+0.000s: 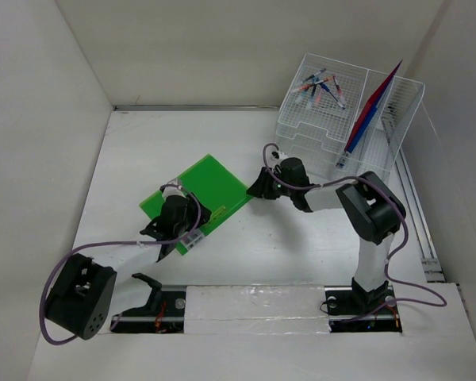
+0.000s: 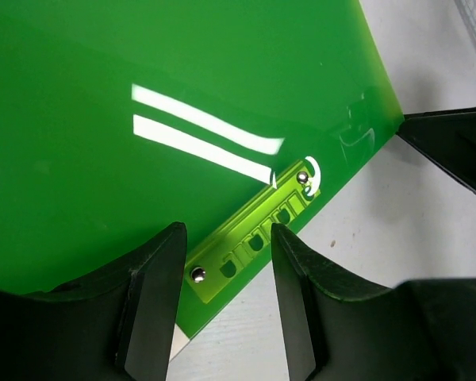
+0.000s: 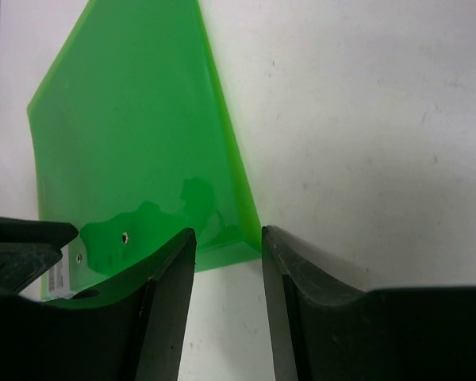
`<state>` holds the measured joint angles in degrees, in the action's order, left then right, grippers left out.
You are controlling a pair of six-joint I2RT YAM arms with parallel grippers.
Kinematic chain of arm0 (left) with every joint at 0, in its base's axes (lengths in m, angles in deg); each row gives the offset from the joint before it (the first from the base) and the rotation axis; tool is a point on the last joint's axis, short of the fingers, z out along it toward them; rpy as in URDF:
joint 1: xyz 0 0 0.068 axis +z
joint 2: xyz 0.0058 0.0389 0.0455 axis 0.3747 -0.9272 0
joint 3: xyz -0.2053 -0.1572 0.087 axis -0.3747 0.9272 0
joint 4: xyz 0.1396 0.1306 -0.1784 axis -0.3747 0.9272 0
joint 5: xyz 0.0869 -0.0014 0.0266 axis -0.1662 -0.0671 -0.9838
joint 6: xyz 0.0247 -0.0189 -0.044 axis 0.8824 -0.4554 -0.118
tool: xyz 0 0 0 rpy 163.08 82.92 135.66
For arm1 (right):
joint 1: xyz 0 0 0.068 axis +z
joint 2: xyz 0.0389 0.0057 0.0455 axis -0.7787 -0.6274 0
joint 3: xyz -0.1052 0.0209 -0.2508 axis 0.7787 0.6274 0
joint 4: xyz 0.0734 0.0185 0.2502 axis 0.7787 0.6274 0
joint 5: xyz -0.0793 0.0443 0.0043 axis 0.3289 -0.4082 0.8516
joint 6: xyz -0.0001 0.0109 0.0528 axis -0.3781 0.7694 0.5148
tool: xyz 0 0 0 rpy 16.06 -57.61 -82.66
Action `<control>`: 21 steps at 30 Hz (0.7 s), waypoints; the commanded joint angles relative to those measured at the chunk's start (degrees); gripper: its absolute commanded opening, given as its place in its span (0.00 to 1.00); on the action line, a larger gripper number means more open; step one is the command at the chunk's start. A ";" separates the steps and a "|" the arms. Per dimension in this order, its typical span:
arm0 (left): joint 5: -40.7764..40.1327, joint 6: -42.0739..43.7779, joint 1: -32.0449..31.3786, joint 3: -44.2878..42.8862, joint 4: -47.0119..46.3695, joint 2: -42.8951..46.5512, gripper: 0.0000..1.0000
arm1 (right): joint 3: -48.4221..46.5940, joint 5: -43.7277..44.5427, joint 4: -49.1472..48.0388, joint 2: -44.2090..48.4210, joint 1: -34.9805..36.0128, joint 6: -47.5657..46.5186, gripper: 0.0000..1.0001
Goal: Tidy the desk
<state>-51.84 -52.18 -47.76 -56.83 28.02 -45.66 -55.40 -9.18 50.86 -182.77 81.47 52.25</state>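
Observation:
A flat green plastic folder [image 1: 200, 193] lies on the white desk [image 1: 301, 250], left of centre. My left gripper [image 1: 177, 228] is open at the folder's near edge. In the left wrist view its fingertips [image 2: 226, 266] straddle that edge beside the folder's [image 2: 143, 95] raised clip strip [image 2: 258, 230]. My right gripper [image 1: 259, 185] is open at the folder's right corner. In the right wrist view that corner of the folder [image 3: 135, 135] sits just ahead of the gap between the tips [image 3: 228, 258]. Neither gripper holds anything.
A clear-white wire-mesh organizer rack [image 1: 317, 135] stands at the back right, with several pens [image 1: 321, 86] in its top tray and a red and blue folder [image 1: 369, 111] upright in its slot. White panels wall the sides. A metal rail [image 1: 416, 214] runs along the right edge.

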 commanded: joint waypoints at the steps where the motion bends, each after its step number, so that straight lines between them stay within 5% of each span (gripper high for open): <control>1: 2.22 -0.41 0.27 -0.81 -3.30 -0.22 0.43 | 1.97 -4.12 -0.34 2.74 -0.44 0.88 0.44; 6: 2.04 -0.15 0.27 -0.19 -4.71 -0.04 0.43 | 4.52 -7.91 -3.67 2.39 -0.97 2.29 0.44; 13: 4.67 -0.23 0.27 -0.19 -7.61 -3.82 0.43 | 5.67 -14.24 -11.50 -0.60 -2.64 6.51 0.27; 21: 3.88 0.64 0.27 -0.63 -8.49 -4.26 0.43 | 4.70 -13.45 -10.35 1.16 -2.11 4.31 0.39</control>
<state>-48.46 -52.31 -47.76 -56.83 21.64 -49.97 -49.79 -21.16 44.33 -182.93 78.98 57.36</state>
